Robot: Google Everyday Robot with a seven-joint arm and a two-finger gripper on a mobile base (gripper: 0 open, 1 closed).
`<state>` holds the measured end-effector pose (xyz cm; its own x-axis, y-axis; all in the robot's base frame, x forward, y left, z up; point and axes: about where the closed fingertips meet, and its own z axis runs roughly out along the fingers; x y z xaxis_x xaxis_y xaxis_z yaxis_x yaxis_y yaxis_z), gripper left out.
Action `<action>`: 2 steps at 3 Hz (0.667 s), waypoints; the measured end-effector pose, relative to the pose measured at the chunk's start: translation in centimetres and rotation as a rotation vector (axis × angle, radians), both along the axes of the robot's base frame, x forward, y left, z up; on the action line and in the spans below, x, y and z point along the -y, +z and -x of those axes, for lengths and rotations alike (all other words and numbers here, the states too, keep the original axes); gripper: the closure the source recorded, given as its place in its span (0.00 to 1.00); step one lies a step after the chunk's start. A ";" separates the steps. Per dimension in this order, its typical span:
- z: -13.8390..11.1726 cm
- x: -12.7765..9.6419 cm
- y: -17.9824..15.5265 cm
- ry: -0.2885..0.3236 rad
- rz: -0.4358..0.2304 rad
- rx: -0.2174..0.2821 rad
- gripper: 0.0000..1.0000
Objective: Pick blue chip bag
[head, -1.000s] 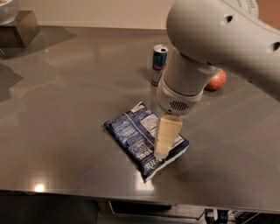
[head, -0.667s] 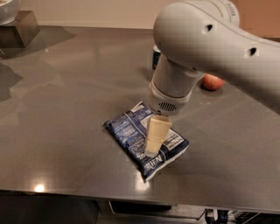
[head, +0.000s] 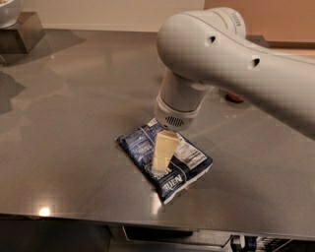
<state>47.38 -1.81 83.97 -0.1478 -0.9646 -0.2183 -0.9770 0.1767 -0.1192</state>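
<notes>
Hand: the hand (head: 160, 166) is held low over the front part of the surface (head: 74, 123). It points straight down from the wrist (head: 177, 106), and its pale tip is set on the middle of the blue chip bag (head: 194, 165).
Hand state: whether it is spread or pressed together cannot be told. Only one narrow, cream-coloured shape is presented to the camera, and no pinch on the bag can be confirmed.
Blue chip bag: it is laid flat on the surface, near the front edge and turned diagonally. Its white label panel (head: 189, 153) faces up just right of the hand, and white lettering (head: 172, 184) is seen toward the nearer corner. White sealed edges are visible at the ends.
Contact: the tip appears to be touching the bag's upper face, and the bag is seen resting on the surface, not raised.
Arm: a bulky white arm (head: 231, 54) is brought in from the right, its large joint hanging above the bag. A patch of small holes is seen on the round wrist.
Surface: grey brushed metal with a dull shine. A bright spot of light (head: 44, 211) is reflected near the front-left edge.
Reddish thing: a small part (head: 236, 97) is seen behind the arm, well apart from the bag. It is an apple.
Back-left corner: a dark block (head: 19, 37) is placed there, with the rim of a white bowl (head: 7, 11) above it.
</notes>
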 end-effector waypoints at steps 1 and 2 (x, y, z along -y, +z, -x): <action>-0.1 -0.5 -0.4 -0.011 -0.006 -0.011 0.00; -0.1 -0.7 -1.0 -0.020 -0.009 -0.033 0.00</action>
<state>47.50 -1.07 82.98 -0.1747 -0.9593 -0.2219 -0.9766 0.1974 -0.0848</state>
